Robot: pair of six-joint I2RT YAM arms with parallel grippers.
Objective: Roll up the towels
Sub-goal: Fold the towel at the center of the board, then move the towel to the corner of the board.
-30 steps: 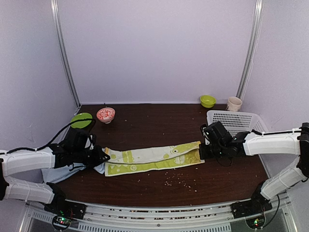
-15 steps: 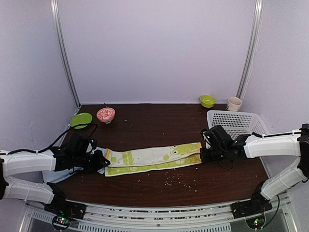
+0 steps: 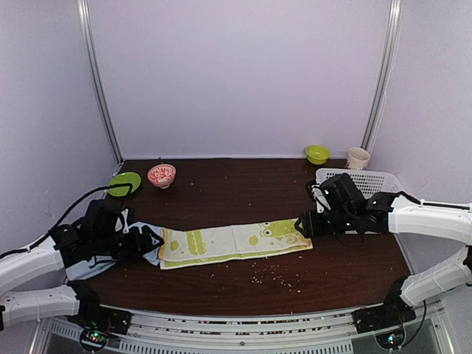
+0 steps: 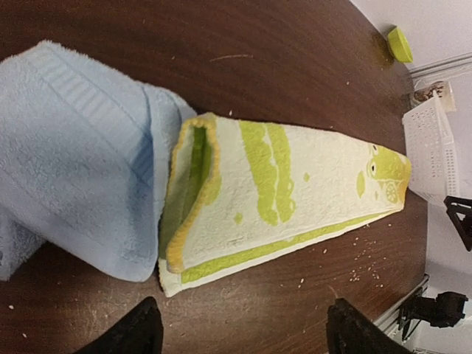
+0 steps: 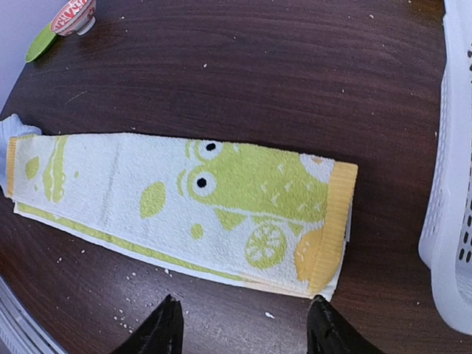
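Our left gripper [image 3: 153, 240] has just sprung open and hangs at the left end of the lime-green towel [image 3: 232, 242], gripping nothing. At the right end, the right gripper [image 3: 302, 225] has likewise let go, its jaws apart. The towel now lies free on the desk [image 3: 243, 199], folded into a long strip, which we judge ready for rolling. The pale blue towel [image 4: 74, 155] touches its left end. It is largely hidden under our left arm and cut off, so we cannot tell its fold.
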